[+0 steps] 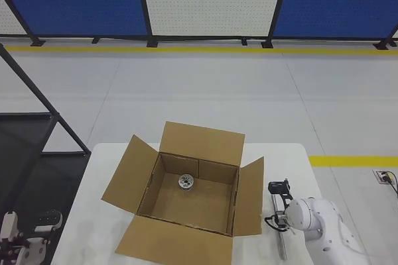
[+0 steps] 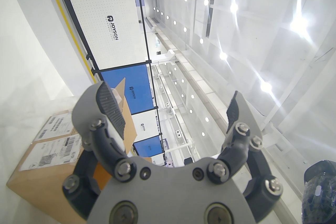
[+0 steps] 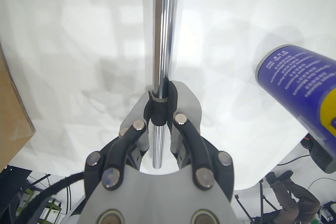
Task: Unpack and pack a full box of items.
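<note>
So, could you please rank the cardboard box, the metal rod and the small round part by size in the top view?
1. cardboard box, by far.
2-3. metal rod and small round part, too close: rod longer but thinner, partly under the arm.

- Box (image 1: pixel 192 205): plain brown cardboard; white labels (image 2: pixel 52 154) with black print on one outer side.
- Round part (image 1: pixel 185 181) inside box: silver-grey.
- Table (image 1: pixel 285 159) under box: white.
- Rod (image 3: pixel 164 33) beside box: mirror-bright chrome.
- Spray can (image 3: pixel 296 83), farther from box than rod: blue, yellow patch, white lettering.
</note>
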